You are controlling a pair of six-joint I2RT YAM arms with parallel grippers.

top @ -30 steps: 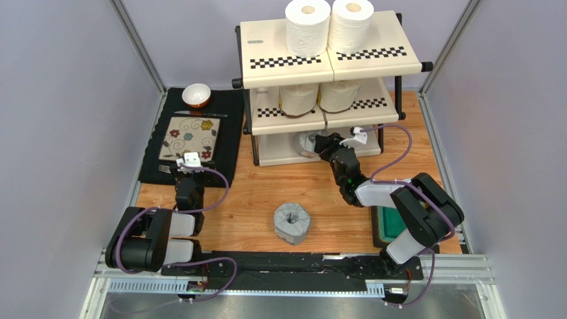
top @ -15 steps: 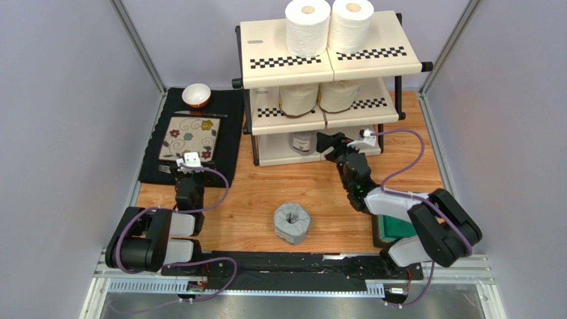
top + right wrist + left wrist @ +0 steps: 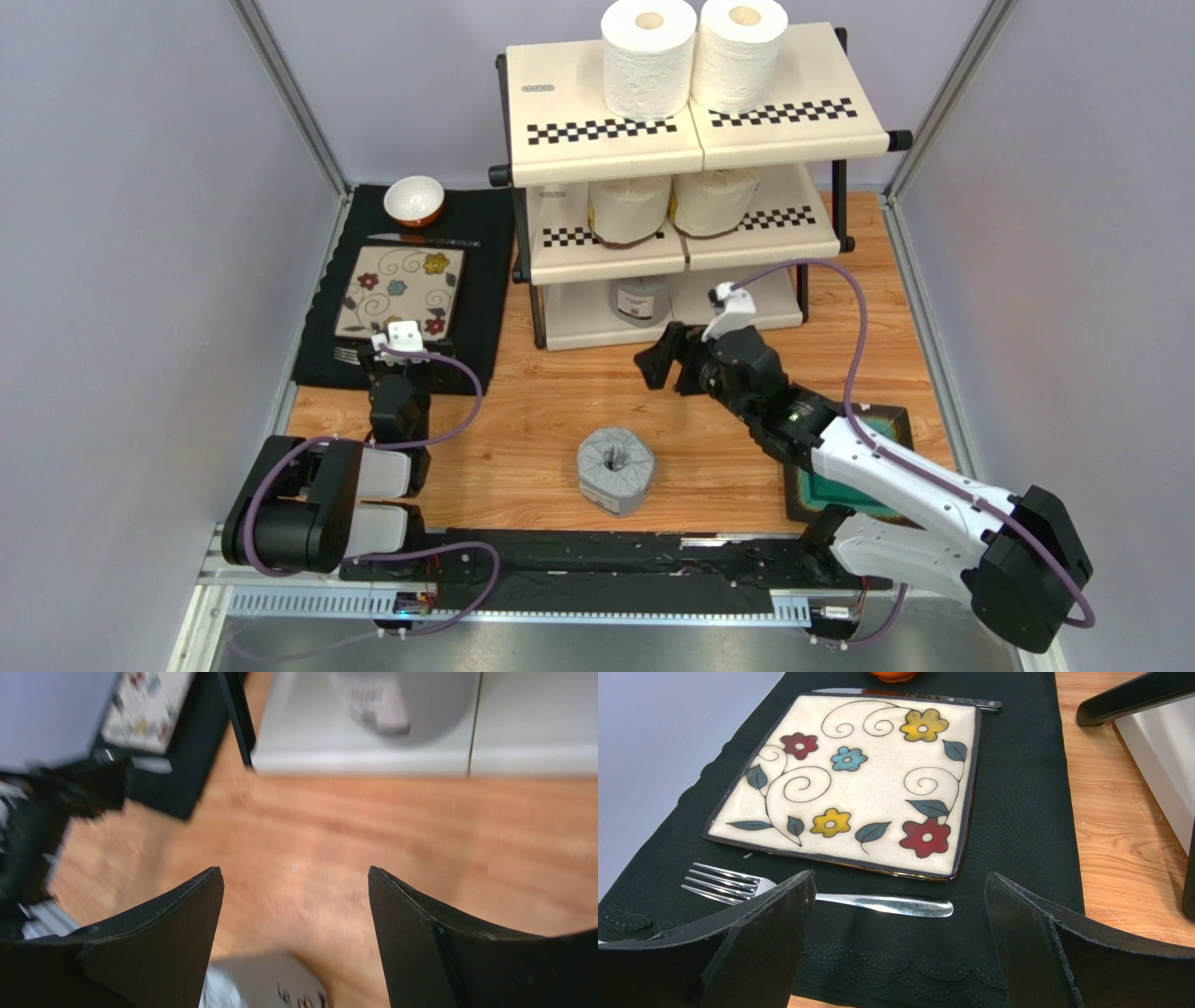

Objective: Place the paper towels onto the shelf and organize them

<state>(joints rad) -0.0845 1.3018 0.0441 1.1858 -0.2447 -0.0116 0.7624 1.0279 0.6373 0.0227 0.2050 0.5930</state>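
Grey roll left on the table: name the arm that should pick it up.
Right. The right gripper hovers open and empty just beyond the grey roll, between it and the shelf. The left gripper, also open, sits off to the side over the black mat by the floral plate.

Black-and-white jointed arms (image 3: 912, 483), purple cables (image 3: 258, 490), black wedge-shaped fingers (image 3: 766, 945)
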